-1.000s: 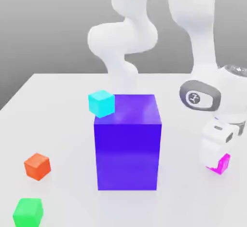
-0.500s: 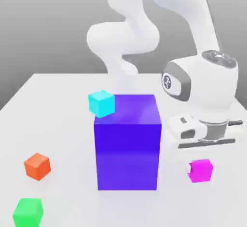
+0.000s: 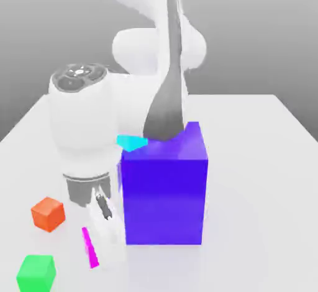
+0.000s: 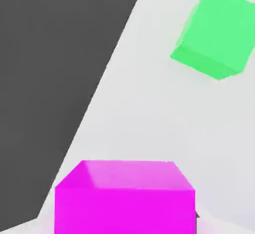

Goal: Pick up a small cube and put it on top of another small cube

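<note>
No legible text or markings.

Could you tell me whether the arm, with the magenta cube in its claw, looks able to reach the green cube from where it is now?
Probably yes: the claw, shut on the magenta cube, hangs beside the green cube, with only bare table between them.

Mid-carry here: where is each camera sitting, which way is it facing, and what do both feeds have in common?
Exterior view: off the arm, above the white table, facing the big blue block; the arm and the gripper show, shut on the pink cube.
Hand view: on the hand, facing the table past the pink cube; none of the arm is clearly visible.
Shared: the pink cube and the green cube.
</note>
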Robot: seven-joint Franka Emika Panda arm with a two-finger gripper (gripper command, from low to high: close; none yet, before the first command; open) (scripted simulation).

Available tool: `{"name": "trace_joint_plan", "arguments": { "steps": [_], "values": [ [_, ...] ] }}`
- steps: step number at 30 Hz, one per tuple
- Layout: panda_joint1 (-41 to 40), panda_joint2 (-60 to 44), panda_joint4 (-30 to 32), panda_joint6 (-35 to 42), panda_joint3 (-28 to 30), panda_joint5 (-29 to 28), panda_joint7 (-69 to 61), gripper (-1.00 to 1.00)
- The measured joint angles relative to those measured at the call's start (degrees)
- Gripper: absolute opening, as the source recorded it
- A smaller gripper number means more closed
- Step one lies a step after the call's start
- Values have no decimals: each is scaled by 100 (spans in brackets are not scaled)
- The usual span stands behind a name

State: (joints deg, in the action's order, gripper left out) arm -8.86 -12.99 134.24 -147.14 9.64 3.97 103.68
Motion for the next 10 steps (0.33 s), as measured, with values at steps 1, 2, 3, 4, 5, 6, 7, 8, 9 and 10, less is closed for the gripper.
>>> {"name": "trace_joint_plan", "arguments": {
  "steps": [1,2,3,4,5,6,7,8,9,10],
  "values": [
    [-101,-34,-79,55,143,66,206,-100],
    [-200,-90,-153,84,265,137,387,-100],
    [-266,-219,-198,6,307,220,445,-100],
    [-305,-387,-228,-125,315,314,436,-100],
    [-355,-574,-249,-285,279,404,402,-100],
    [-409,-770,-266,-459,220,489,356,-100],
    [-443,-905,-277,-578,180,546,322,100],
    [-443,-905,-277,-578,180,546,322,100],
    [-443,-905,-277,-578,180,546,322,100],
    [-443,-905,-277,-578,180,546,322,100]
  ]
}}
